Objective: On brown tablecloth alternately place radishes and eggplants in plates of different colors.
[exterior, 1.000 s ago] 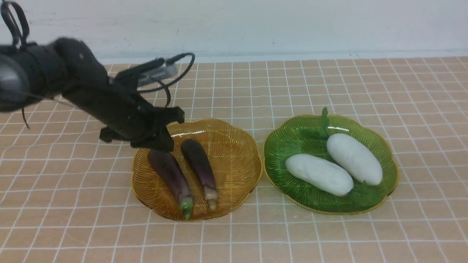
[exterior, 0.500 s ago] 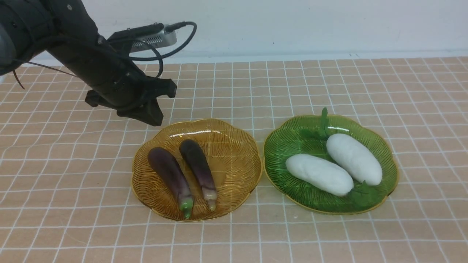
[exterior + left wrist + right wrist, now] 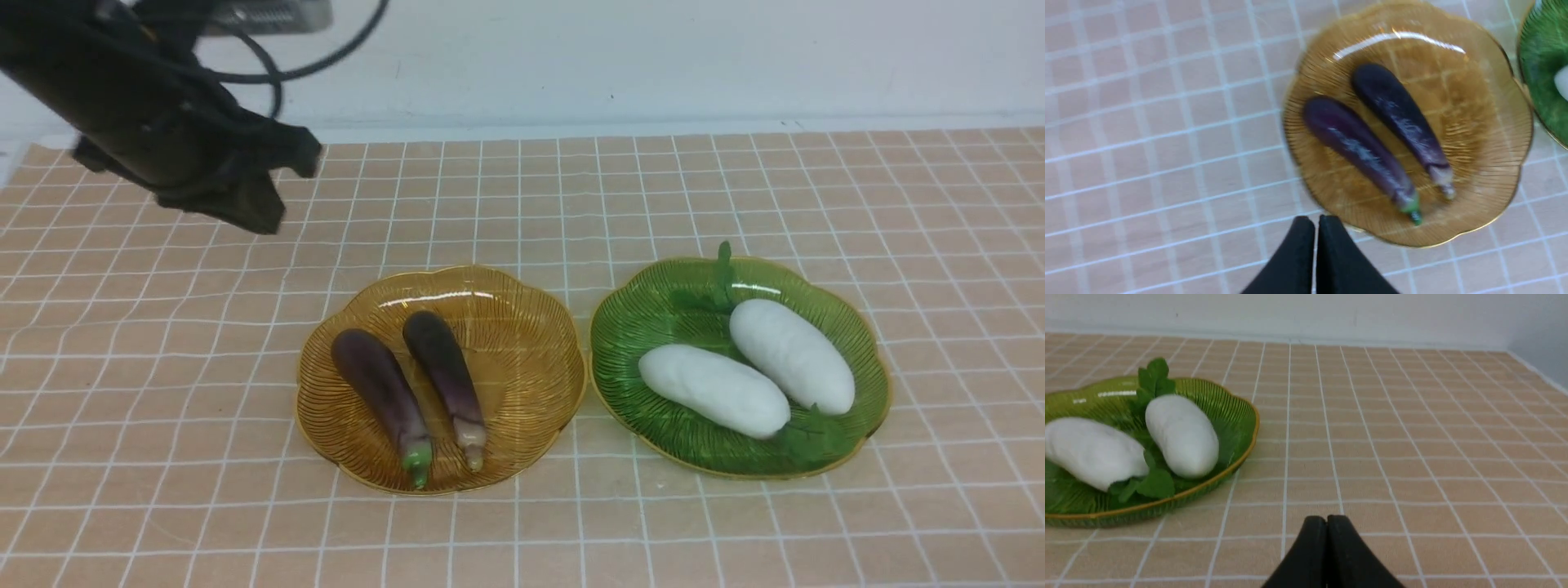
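Two dark-purple eggplants [image 3: 380, 392] [image 3: 445, 371] lie side by side in the amber plate [image 3: 522, 327], also seen in the left wrist view as eggplants [image 3: 1359, 151] [image 3: 1400, 118] in the amber plate [image 3: 1486, 122]. Two white radishes [image 3: 714, 390] [image 3: 790, 353] with green leaves lie in the green plate [image 3: 653, 306]; the right wrist view shows both radishes [image 3: 1090, 451] [image 3: 1182, 435] in the green plate [image 3: 1237, 416]. My left gripper [image 3: 257, 214] hangs shut and empty above the brown tablecloth [image 3: 163, 392], up and left of the amber plate. My right gripper [image 3: 1326, 520] is shut and empty, low over the cloth to the right of the green plate.
A white wall [image 3: 653, 57] runs along the far edge of the cloth. The left arm's body and cables [image 3: 147, 98] fill the upper left of the front view.
My left gripper has risen from just over the eggplants in the amber plate and pulled back to the left. The eggplants stay in the plate.
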Controlling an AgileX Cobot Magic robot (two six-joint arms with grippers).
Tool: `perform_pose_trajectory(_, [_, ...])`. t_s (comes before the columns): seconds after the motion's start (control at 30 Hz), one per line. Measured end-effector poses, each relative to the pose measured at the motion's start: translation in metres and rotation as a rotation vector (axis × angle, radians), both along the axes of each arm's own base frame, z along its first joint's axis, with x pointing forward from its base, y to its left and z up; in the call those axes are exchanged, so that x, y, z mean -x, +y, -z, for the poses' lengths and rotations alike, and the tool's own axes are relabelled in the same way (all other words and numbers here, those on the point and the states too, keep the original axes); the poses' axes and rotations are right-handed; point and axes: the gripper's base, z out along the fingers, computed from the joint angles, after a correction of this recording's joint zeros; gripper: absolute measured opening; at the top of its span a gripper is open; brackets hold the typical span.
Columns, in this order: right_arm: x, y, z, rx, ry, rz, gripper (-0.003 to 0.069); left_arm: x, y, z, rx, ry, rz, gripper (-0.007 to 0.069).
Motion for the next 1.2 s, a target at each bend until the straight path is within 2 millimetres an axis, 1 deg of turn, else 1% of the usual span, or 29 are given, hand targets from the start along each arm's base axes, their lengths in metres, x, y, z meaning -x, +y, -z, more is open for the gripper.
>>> perform_pose_trajectory(0.07, [0.000, 0.000, 0.000, 0.000, 0.000, -0.001, -0.0015, 0.013, 0.004, -0.008, -0.018, -0.030, -0.006, -0.0003])
perform_pose_trajectory(0.13, [0.000, 0.000, 0.000, 0.000, 0.000, -0.002, -0.0015, 0.031, 0.008, -0.013, -0.030, -0.056, -0.011, -0.0003])
perform_pose_trajectory(0.17, [0.000, 0.000, 0.000, 0.000, 0.000, -0.003, -0.0015, 0.038, 0.009, -0.012, -0.036, -0.056, -0.013, -0.0003])
perform_pose_trajectory(0.2, [0.000, 0.000, 0.000, 0.000, 0.000, -0.003, -0.0015, 0.052, 0.012, -0.012, -0.037, -0.064, -0.017, -0.0003])
perform_pose_trajectory(0.27, [0.000, 0.000, 0.000, 0.000, 0.000, -0.003, -0.0015, 0.069, 0.014, -0.012, -0.036, -0.076, -0.022, -0.0003])
perform_pose_trajectory(0.3, [0.000, 0.000, 0.000, 0.000, 0.000, -0.003, -0.0015, 0.081, 0.016, -0.013, -0.033, -0.088, -0.025, -0.0003])
perform_pose_trajectory(0.33, [0.000, 0.000, 0.000, 0.000, 0.000, -0.003, -0.0015, 0.089, 0.017, -0.003, -0.033, -0.063, -0.027, -0.0003])
perform_pose_trajectory(0.37, [0.000, 0.000, 0.000, 0.000, 0.000, -0.003, -0.0015, 0.108, 0.019, 0.002, -0.018, -0.079, -0.027, -0.0003])
perform_pose_trajectory(0.4, [0.000, 0.000, 0.000, 0.000, 0.000, -0.003, -0.0015, 0.123, 0.020, 0.011, -0.001, -0.094, -0.027, -0.0003])
perform_pose_trajectory(0.47, [0.000, 0.000, 0.000, 0.000, 0.000, -0.003, -0.0015, 0.143, 0.020, 0.036, 0.049, -0.167, -0.037, -0.0003])
perform_pose_trajectory(0.5, [0.000, 0.000, 0.000, 0.000, 0.000, -0.003, -0.0015, 0.158, 0.021, 0.049, 0.087, -0.245, -0.045, -0.0003])
perform_pose_trajectory(0.53, [0.000, 0.000, 0.000, 0.000, 0.000, -0.003, -0.0015, 0.166, 0.022, 0.063, 0.118, -0.294, -0.054, -0.0003])
perform_pose_trajectory(0.57, [0.000, 0.000, 0.000, 0.000, 0.000, -0.003, -0.0015, 0.177, 0.022, 0.086, 0.163, -0.355, -0.071, -0.0003])
perform_pose_trajectory(0.6, [0.000, 0.000, 0.000, 0.000, 0.000, -0.003, -0.0015, 0.182, 0.022, 0.101, 0.200, -0.397, -0.086, -0.0003])
perform_pose_trajectory(0.63, [0.000, 0.000, 0.000, 0.000, 0.000, -0.003, -0.0015, 0.188, 0.022, 0.116, 0.225, -0.417, -0.099, -0.0003])
perform_pose_trajectory(0.7, [0.000, 0.000, 0.000, 0.000, 0.000, -0.003, -0.0015, 0.192, 0.023, 0.132, 0.262, -0.454, -0.121, -0.0003])
perform_pose_trajectory(0.8, [0.000, 0.000, 0.000, 0.000, 0.000, -0.003, -0.0015, 0.195, 0.026, 0.144, 0.288, -0.545, -0.148, -0.0003])
perform_pose_trajectory(0.9, [0.000, 0.000, 0.000, 0.005, 0.000, -0.004, -0.0015, 0.198, 0.027, 0.152, 0.296, -0.576, -0.158, -0.0003])
perform_pose_trajectory(1.13, [0.000, 0.000, 0.000, 0.005, 0.000, -0.004, -0.0015, 0.199, 0.027, 0.176, 0.281, -0.528, -0.167, -0.0003])
perform_pose_trajectory(1.2, [0.000, 0.000, 0.000, 0.006, 0.000, -0.005, -0.0015, 0.199, 0.029, 0.182, 0.219, -0.526, -0.138, -0.0003])
